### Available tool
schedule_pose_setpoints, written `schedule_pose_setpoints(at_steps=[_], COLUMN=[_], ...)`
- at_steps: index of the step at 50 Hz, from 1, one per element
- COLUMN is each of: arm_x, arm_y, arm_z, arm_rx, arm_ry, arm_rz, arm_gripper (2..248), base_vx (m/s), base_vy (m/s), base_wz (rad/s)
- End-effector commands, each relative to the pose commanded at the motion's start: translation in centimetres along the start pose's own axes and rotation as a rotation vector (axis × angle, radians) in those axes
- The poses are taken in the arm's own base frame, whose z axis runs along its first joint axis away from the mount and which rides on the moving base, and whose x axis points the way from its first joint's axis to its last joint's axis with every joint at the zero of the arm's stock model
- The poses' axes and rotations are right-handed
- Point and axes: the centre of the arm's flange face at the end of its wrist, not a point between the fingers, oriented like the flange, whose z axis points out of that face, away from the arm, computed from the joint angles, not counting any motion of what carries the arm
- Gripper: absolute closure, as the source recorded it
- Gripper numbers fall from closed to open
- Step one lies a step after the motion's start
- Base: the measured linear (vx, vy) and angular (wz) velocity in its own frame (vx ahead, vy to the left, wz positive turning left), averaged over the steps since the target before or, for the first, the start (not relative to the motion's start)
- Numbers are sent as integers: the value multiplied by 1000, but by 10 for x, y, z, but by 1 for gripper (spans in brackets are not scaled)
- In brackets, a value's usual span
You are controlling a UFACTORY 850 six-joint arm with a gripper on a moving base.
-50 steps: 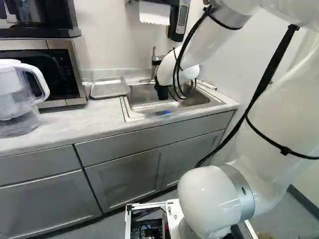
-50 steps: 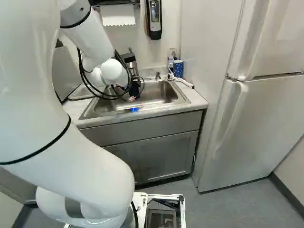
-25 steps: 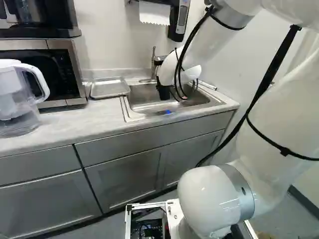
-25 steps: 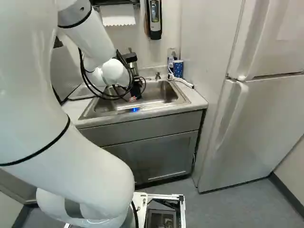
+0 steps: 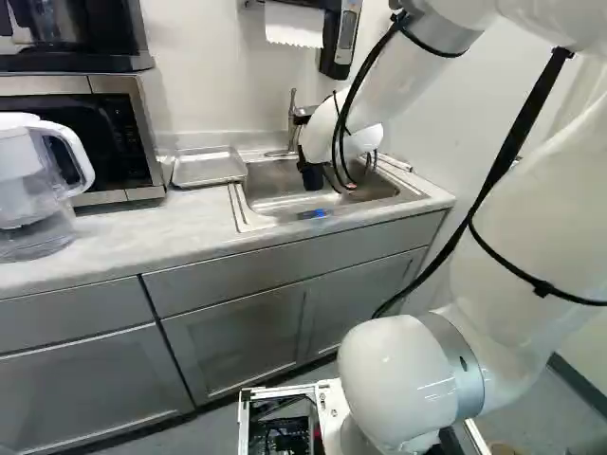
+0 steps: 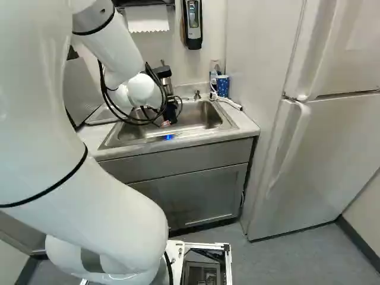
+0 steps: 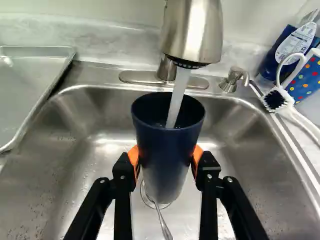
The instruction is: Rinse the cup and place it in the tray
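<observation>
"Black, that pincer (image 6: 170, 114)?"

"Yes, and its orange pads (image 7: 198, 155) pinched the dark blue cup (image 7: 167, 150) from both sides, upright over the sink (image 7: 55, 170)."

"Was water (image 7: 177, 97) running?"

"It fell from the faucet (image 7: 192, 30) straight into the cup's mouth."

"And the tray (image 7: 27, 90)?"

"Beside the sink, on the counter (image 5: 142, 227); a dotted mug (image 7: 306, 80) stood well apart, past the sink's other side."

I see a metal utensil (image 7: 164, 227) below my gripper (image 6: 170, 113); brush (image 7: 275, 99), blue bottle (image 7: 296, 47), dotted cup (image 7: 306, 80) off its right; pitcher (image 5: 27, 194) well left.
</observation>
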Motion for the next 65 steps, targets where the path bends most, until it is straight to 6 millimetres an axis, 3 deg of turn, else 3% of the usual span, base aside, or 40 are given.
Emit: schedule_pose_setpoints(at_steps=[65], arm_x=[0], arm_y=[0], arm_z=[0], arm_rx=[0], arm_ry=[0], arm_rz=[0], arm_gripper=[129], base_vx=[0], base_vy=[0], base_wz=[0])
